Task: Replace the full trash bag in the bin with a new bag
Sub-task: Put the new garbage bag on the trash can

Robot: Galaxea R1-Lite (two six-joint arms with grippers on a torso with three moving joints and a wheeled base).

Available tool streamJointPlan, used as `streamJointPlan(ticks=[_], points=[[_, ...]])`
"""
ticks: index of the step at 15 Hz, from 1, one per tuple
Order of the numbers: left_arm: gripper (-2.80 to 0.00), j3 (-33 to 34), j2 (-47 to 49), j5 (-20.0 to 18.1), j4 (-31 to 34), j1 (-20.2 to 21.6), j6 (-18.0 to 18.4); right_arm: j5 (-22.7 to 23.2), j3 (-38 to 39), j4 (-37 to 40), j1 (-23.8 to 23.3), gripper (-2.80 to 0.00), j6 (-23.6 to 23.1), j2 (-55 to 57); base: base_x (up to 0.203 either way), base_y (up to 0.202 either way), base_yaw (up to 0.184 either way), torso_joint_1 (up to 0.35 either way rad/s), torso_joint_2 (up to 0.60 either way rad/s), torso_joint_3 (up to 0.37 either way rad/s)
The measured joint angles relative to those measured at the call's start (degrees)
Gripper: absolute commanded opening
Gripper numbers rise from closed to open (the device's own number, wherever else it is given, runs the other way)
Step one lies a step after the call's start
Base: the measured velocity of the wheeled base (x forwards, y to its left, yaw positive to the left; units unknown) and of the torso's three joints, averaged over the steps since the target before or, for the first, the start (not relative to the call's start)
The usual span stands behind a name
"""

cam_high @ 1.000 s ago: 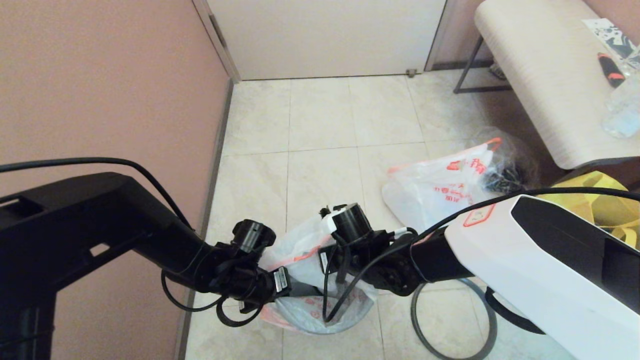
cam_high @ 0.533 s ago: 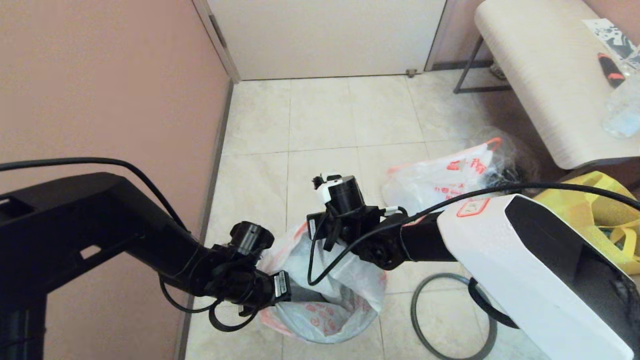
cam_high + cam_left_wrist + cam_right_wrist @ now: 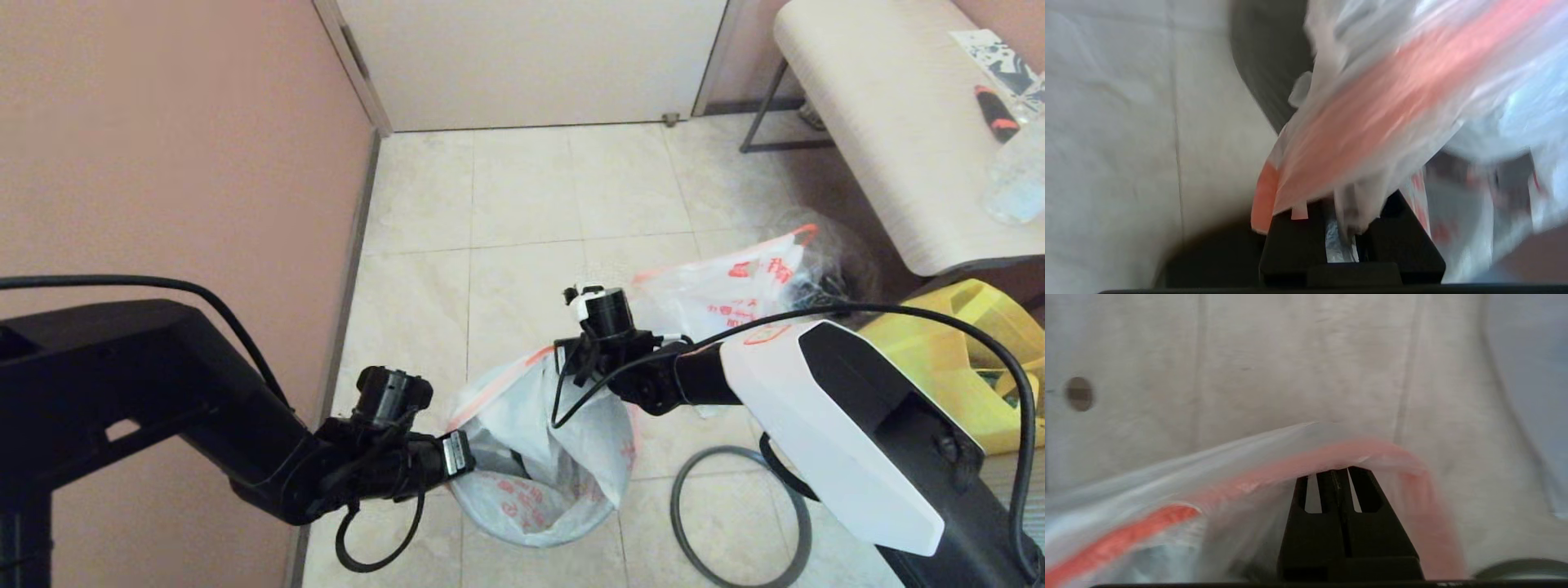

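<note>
The new bag (image 3: pixel 539 482), white with round red prints and orange-red trim, hangs open in the bin (image 3: pixel 1265 69), whose dark wall shows beside it. My left gripper (image 3: pixel 467 452) (image 3: pixel 1345 220) is shut on the bag's near-left edge, with plastic bunched between the jaws. On the far right edge my right gripper (image 3: pixel 567 374) (image 3: pixel 1338 471) is shut on the trim and holds it raised, so the mouth is stretched between both grippers. The full trash bag (image 3: pixel 710 298) lies on the tiles behind my right arm.
A dark grey hoop (image 3: pixel 676 510) lies flat on the floor right of the bin. A clear bag of black things (image 3: pixel 833 278) and a yellow tote (image 3: pixel 955 351) sit under a pale bench (image 3: pixel 882 122). A pink wall (image 3: pixel 163 163) runs close on the left.
My right gripper has come down and moved back and to the right with the bag's trimmed edge. My left gripper stayed at about the same height. The bag's mouth has spread wider.
</note>
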Motion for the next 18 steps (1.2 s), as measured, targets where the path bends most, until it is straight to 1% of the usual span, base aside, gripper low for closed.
streamJointPlan(ticks=[2,4,5,6,8,9,12,13,16,18], points=[[-2.8,-0.32,0.68,2.94,-1.44,0.45,-1.94,0.12,0.33,2.42,-0.3,-2.8,0.45,-0.67,0.0,0.0,0.0,0.0,0.0,0.0],[-2.8,-1.92,2.12,8.17,-1.79,0.36,-3.55,1.58,0.47,7.65,-0.07,-2.8,2.17,-2.64,0.0,0.0,0.0,0.0,0.0,0.0],[-2.8,-2.27,2.61,10.02,-1.74,0.23,-3.75,2.96,0.5,10.51,0.49,-2.8,3.32,-3.74,0.0,0.0,0.0,0.0,0.0,0.0],[-2.8,-2.44,2.91,10.32,-1.76,0.05,-3.72,3.81,0.52,12.37,1.18,-2.8,4.27,-4.73,0.0,0.0,0.0,0.0,0.0,0.0],[-2.8,-2.2,3.06,10.13,-1.82,-0.58,-3.58,4.1,0.61,12.91,2.33,-2.8,5.29,-6.1,0.0,0.0,0.0,0.0,0.0,0.0],[-2.8,-1.88,2.91,9.44,-1.67,-0.76,-3.51,4.52,0.56,12.83,3.17,-2.8,5.89,-6.51,0.0,0.0,0.0,0.0,0.0,0.0],[-2.8,-0.77,1.72,4.0,-1.38,-1.04,-3.27,5.13,0.41,12.53,5.64,-2.8,6.0,-6.45,0.0,0.0,0.0,0.0,0.0,0.0],[-2.8,-0.38,1.38,3.14,-1.34,-1.07,-3.03,5.11,0.39,12.2,6.14,-2.8,5.97,-6.15,0.0,0.0,0.0,0.0,0.0,0.0],[-2.8,0.4,0.83,2.85,-1.38,-1.3,-1.62,5.17,0.36,10.95,7.72,-2.8,6.08,-5.42,0.0,0.0,0.0,0.0,0.0,0.0],[-2.8,0.7,0.68,2.71,-1.4,-1.75,-1.43,5.11,0.39,10.44,8.43,-2.8,6.17,-5.42,0.0,0.0,0.0,0.0,0.0,0.0]])
